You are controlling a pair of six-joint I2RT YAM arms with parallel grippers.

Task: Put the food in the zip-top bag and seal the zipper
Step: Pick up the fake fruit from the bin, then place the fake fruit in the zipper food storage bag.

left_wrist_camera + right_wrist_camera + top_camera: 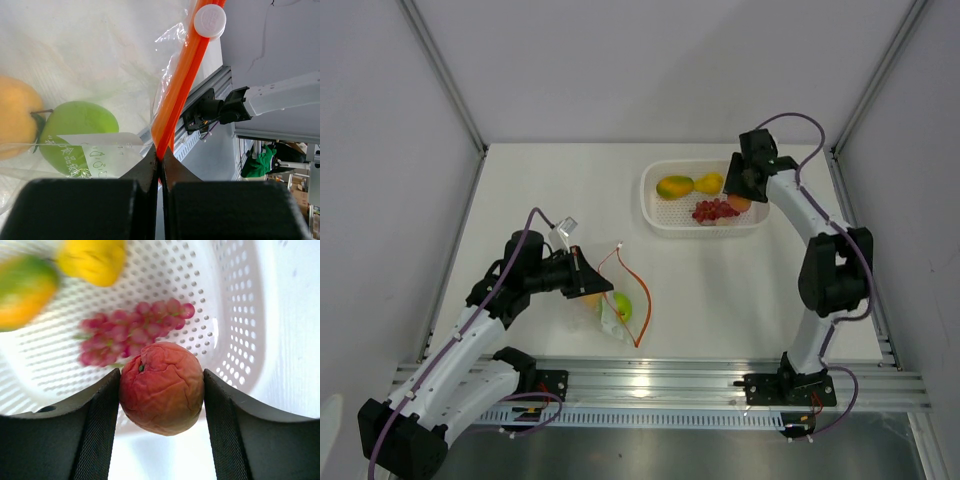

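The zip-top bag [613, 312] lies on the table near the left arm, with a green apple [621, 306] and an orange fruit [15, 122] inside. My left gripper [590, 284] is shut on the orange zipper [177, 90], pinching the strip at its fingertips [161, 156]. A white slider [210, 21] sits further along the strip. My right gripper [741, 199] is at the basket's right end, shut on the reddish-orange peach [162, 387], with both pads touching its sides. The grape bunch [130, 332], a yellow piece [92, 260] and the mango [22, 290] lie in the basket behind it.
The white perforated basket [658, 215] stands at the back centre-right of the table. A white label [107, 155] is printed on the bag by the apple. The aluminium rail [650, 385] runs along the near table edge.
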